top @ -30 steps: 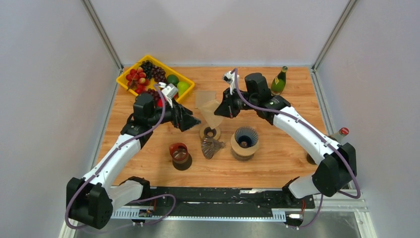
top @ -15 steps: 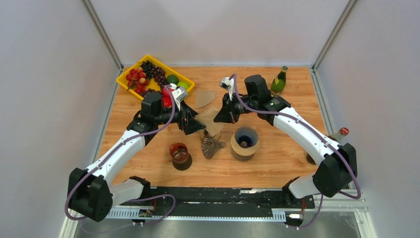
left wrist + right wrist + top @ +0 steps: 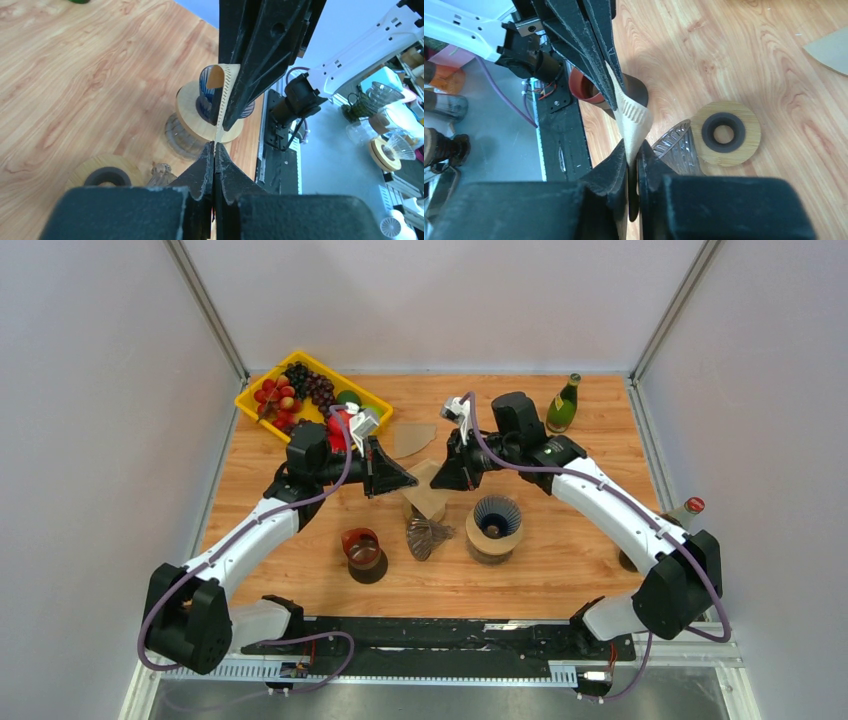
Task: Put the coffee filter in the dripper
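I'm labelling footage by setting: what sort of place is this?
Probably a robotics lab cell, not a kitchen: a wooden table boxed in by plain grey panels, two robot arms bolted to its edge, and spare glass coffee gear on a surface beyond.

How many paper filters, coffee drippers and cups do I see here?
Brown paper coffee filters: 2, the held filter and the flat filter
Drippers: 2, the blue ribbed dripper and the clear glass dripper
Dark red cup: 1
Total: 5

Left arm (image 3: pixel 245 540) and right arm (image 3: pixel 610 502) stretch inward; left fingers (image 3: pixel 204 167) and right fingers (image 3: pixel 616 167) pinched closed, tips facing
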